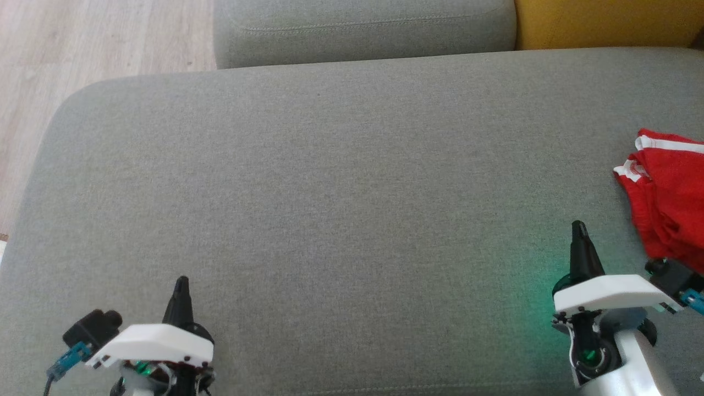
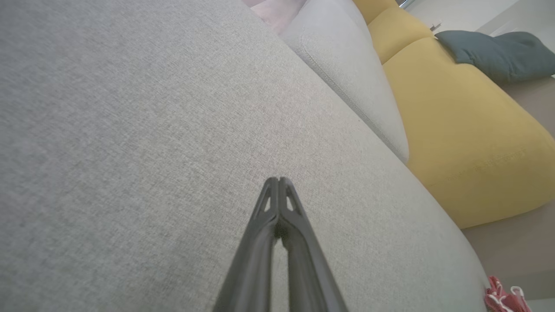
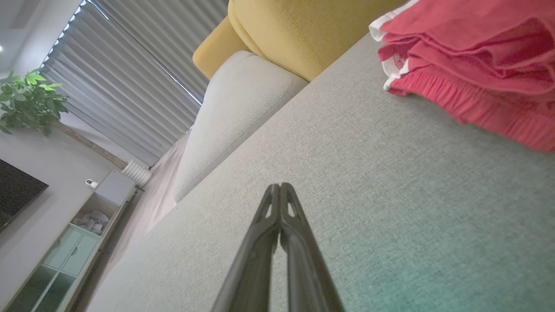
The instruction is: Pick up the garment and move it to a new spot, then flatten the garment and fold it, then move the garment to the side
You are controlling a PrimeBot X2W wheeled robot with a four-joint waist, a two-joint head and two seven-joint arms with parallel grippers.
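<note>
Red white-trimmed garment (image 1: 668, 198) lies on grey sofa cushion (image 1: 352, 192), near right gripper (image 1: 577, 226), on its right, not touching, fingers pressed together, left gripper (image 1: 181, 281) likewise closed, well apart.

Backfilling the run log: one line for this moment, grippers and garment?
left gripper: shut, empty | right gripper: shut, empty | red garment: lying on grey cushion, robot's right side, not gripped

Red garment (image 1: 668, 192) runs off the right edge in head view; its near corner is hidden behind my right wrist camera (image 1: 668, 278). Left wrist view: a scrap, cut by the bottom edge. Bunched, kind unclear. Items in the cabinet (image 3: 73, 247) too small to tell.
</note>
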